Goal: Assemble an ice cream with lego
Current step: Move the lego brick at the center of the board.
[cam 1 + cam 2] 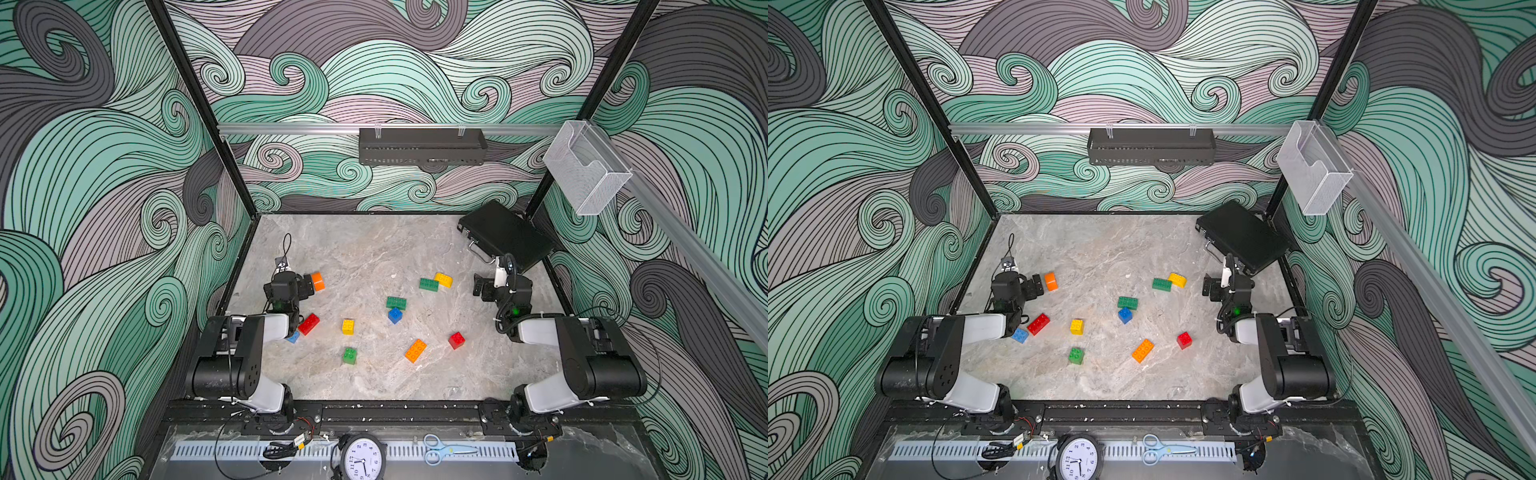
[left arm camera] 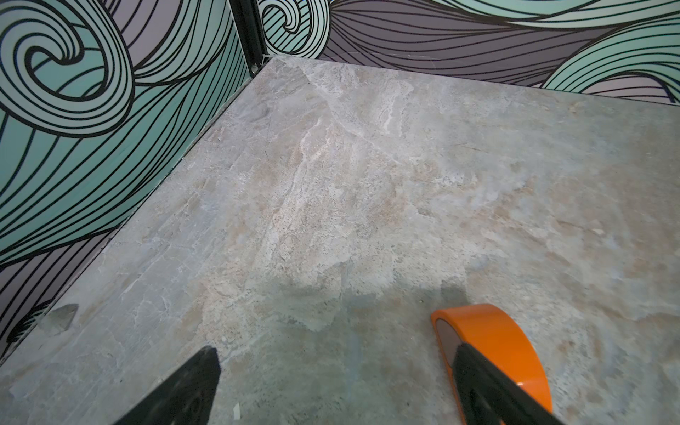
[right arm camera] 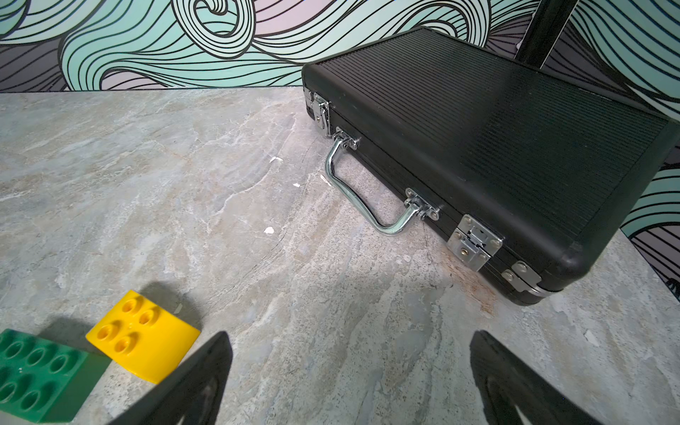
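The lego lies scattered on the marble table (image 1: 365, 249). An orange round-topped brick (image 1: 318, 281) (image 2: 493, 331) sits just outside one finger of my open left gripper (image 1: 309, 284) (image 2: 336, 351). A red oblong (image 1: 308, 323) and a light blue brick (image 1: 293, 336) lie by the left arm. In the middle lie a yellow square (image 1: 348, 326), a green square (image 1: 350, 356), a green oblong (image 1: 396, 302) touching a blue square (image 1: 395, 316), an orange oblong (image 1: 415, 350) and a red square (image 1: 456, 340). A yellow round-topped brick (image 3: 147, 331) and a green oblong (image 3: 36, 375) lie beside my empty, open right gripper (image 1: 478, 286) (image 3: 349, 335).
A shut black case (image 1: 505, 235) (image 3: 478, 147) with a metal handle lies in the back right corner, close to the right gripper. A clock (image 1: 362, 459) and scissors (image 1: 440, 449) rest on the front rail. Patterned walls enclose the table on three sides.
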You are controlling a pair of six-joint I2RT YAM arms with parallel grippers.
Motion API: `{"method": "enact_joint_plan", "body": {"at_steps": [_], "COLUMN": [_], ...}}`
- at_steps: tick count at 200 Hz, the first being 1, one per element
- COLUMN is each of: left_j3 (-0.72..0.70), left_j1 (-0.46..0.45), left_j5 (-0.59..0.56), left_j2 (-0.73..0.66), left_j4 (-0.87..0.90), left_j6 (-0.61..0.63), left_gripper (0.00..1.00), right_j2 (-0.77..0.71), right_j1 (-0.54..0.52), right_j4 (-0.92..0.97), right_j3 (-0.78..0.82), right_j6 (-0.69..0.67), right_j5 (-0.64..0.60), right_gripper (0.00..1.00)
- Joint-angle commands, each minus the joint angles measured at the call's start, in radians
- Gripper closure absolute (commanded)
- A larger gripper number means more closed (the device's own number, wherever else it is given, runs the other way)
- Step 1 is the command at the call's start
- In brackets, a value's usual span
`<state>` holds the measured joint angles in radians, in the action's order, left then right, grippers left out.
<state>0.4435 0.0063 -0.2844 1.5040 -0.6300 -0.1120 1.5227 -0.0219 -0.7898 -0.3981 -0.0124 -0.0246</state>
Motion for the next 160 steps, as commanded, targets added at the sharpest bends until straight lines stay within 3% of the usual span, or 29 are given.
{"method": "enact_joint_plan", "body": {"at_steps": [1,16,30,46,71,106,128,160], "left_j3": [0.028,0.038,0.147,0.203,0.235,0.346,0.39,0.382], "left_j1": [0.01,0.009,0.008,0.009,0.002,-0.025,-0.066,-0.138], "left_j5": [-0.009,0.011,0.037,0.056,0.097,0.129,0.158,0.214], "left_j2": [0.013,0.0,-0.042,-0.075,-0.194,-0.278,-0.312,-0.365], "left_j4": [-0.024,-0.003,0.23,0.334,0.455,0.765,0.919,1.001], "left_j6": [0.013,0.031,0.037,0.047,0.04,-0.04,-0.108,-0.176], "left_gripper": [0.04,0.08,0.1,0.1,0.1,0.1,0.1,0.09], "right_j2": [0.007,0.002,-0.028,-0.111,-0.199,-0.31,-0.375,-0.485], "right_j1": [0.006,0.007,-0.002,-0.018,-0.051,-0.12,-0.151,-0.24], "right_j4": [-0.019,-0.024,-0.004,0.274,0.506,0.999,1.323,1.609], "right_j3": [-0.017,-0.012,-0.024,-0.12,-0.202,-0.346,-0.42,-0.446], "right_j6": [-0.023,-0.024,-0.037,-0.023,0.016,0.186,0.336,0.511], "right_j5": [0.01,0.009,0.017,-0.027,-0.08,-0.157,-0.124,-0.04], "right_gripper": [0.0,0.0,0.0,0.0,0.0,0.01,0.0,0.0]}}
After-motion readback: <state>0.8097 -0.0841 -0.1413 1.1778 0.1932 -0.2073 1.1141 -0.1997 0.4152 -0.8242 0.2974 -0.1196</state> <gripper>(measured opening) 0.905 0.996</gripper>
